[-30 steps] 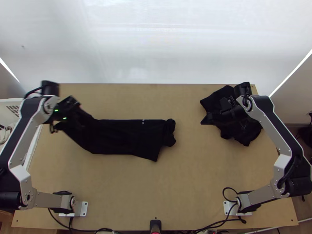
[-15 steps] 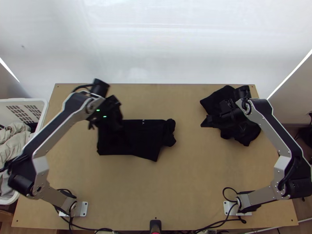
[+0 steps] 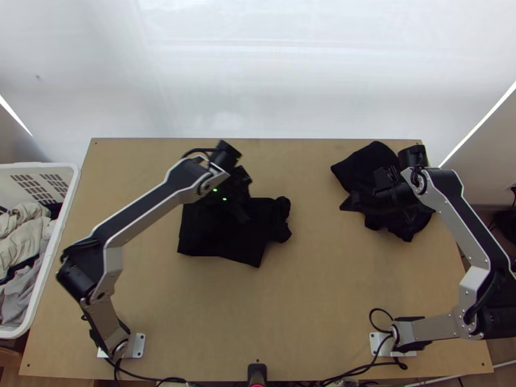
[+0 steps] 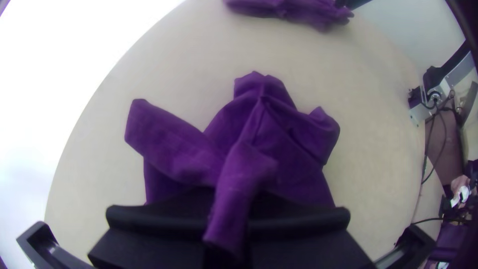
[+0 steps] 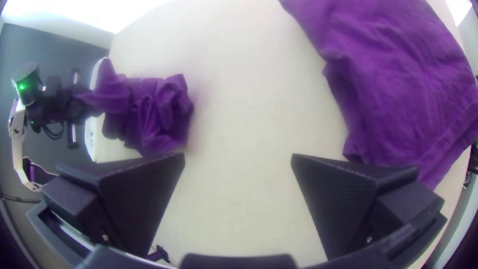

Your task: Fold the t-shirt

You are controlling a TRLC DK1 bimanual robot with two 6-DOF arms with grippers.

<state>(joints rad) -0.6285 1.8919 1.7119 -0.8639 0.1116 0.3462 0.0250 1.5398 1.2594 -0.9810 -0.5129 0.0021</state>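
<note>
Containers: 1 laundry basket [image 3: 42, 194], white plastic w/ slotted wall, at L edge of table [image 3: 309, 303]. In it: loose heap of clothes [image 3: 22, 242], beige + grey, some dark; no. of pieces can't be told from where I stand.

T-shirt [image 3: 222, 238]: black, on table betw. the two arms, L of centre. Folded over on itself, end toward R arm bunched. One part is lifted in L gripper [image 3: 238, 208]; its fingers are clamped on that bit of cloth. R gripper [image 3: 361, 188] is over the 2nd garment [image 3: 366, 161], fingers wide apart, nothing betw. them.

By view: top view gives basket + contents, both garments, both arms. L wrist view gives t-shirt close up: narrow strip runs into the fingers, sleeve-like flap sticks out to one side, small bunched folds at the far end; 2nd garment lies farther off, as does base of R arm [image 4: 428, 97] w/ cables. R wrist view gives t-shirt from the side, crumpled, w/ a corner drawn up to L gripper; 2nd garment is just beside R gripper's fingers, creased, partly spread, its outline cut by view's edge.

Counts: arms 2, grippers 2 (1 closed on cloth, 1 w/ gap), garments on table 2, basket 1, green lights on L gripper in top view 2, small black post [image 3: 257, 372] at near edge 1.
</note>
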